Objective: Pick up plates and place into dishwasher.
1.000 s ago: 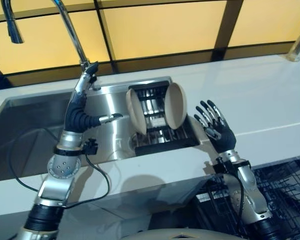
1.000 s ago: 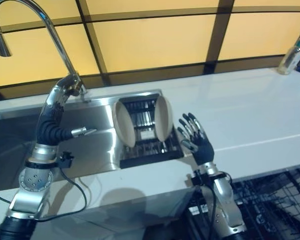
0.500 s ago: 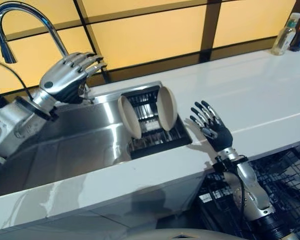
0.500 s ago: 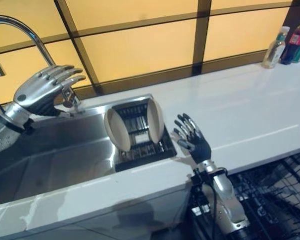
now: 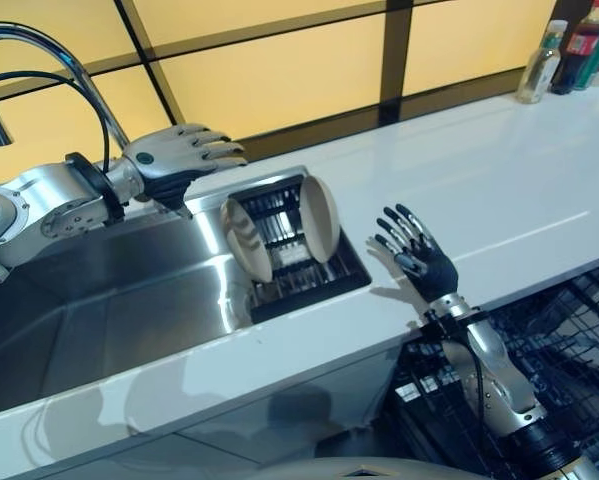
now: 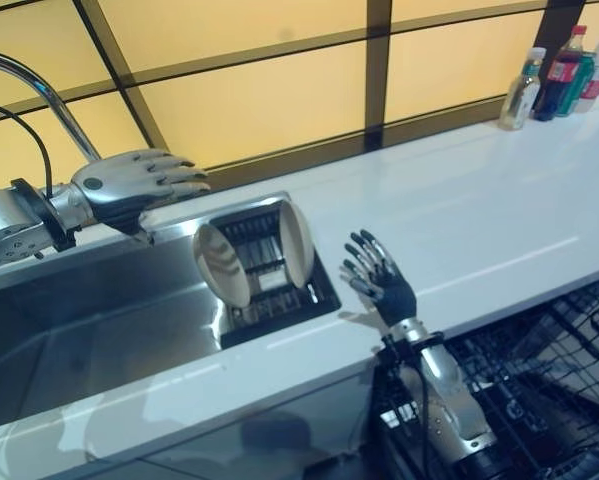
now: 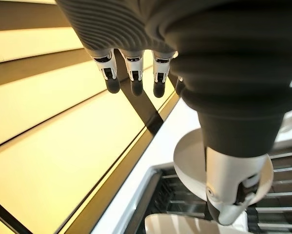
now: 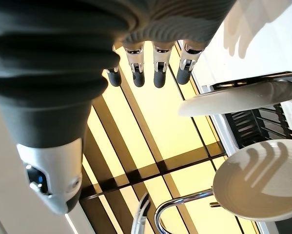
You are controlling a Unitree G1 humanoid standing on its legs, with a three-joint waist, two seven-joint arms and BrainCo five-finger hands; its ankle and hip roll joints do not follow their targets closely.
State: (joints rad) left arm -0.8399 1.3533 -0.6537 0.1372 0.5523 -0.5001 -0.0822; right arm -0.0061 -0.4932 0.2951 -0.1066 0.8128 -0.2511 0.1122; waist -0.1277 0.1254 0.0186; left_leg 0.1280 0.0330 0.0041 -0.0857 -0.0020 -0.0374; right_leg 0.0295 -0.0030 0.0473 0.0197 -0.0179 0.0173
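the left hand (image 5: 179, 160) reaches in from the left, palm down, above the far left corner of the black slatted rack (image 5: 297, 255), its fingers (image 5: 219, 150) stretched out nearly straight and holding nothing. the right hand (image 5: 419, 260) stands upright over the white desk (image 5: 499, 190), just right of the rack, palm turned toward the rack, fingers spread wide and empty.

two round beige plates stand on edge in the rack, which sits in the right end of the steel sink (image 5: 109, 300). the left beige plate (image 5: 247, 240) leans with its glossy face toward the right plate; the right beige plate (image 5: 319, 218) stands beside it, apart from it. both are clean and whole. a curved steel tap (image 5: 39, 50) rises at the far left. bottles (image 5: 569, 50) stand at the far right of the desk, and a black wire dishwasher rack (image 5: 569, 350) lies below the desk's near edge at the right.
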